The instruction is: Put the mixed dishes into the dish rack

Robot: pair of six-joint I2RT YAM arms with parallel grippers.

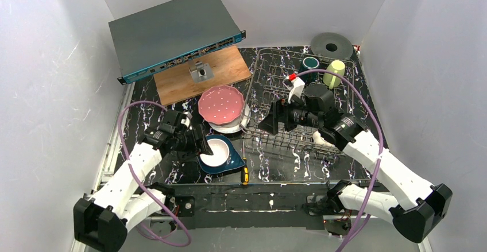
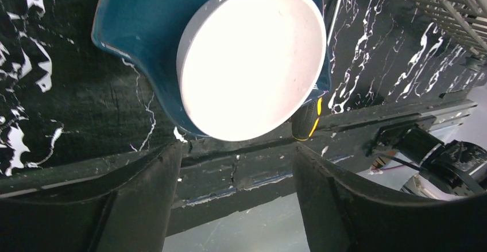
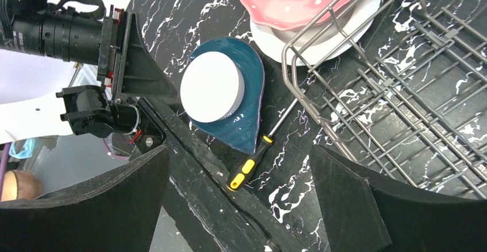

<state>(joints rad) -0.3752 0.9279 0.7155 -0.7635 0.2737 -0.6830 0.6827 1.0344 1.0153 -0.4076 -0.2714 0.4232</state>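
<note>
I'm hovering the left gripper (image 1: 201,144) with jaws spread and empty, the white bowl (image 2: 252,62) sitting on the dark blue plate (image 2: 143,22) just ahead of its fingertips, way nearer this arm than the right gripper (image 1: 270,123), gaping over the dish rack (image 1: 275,74).

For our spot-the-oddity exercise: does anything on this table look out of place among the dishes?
Yes: a yellow-and-black-handled screwdriver lies beside the dark blue plate, near a corner of the silver wire dish rack. It is a tool among dishes.
</note>
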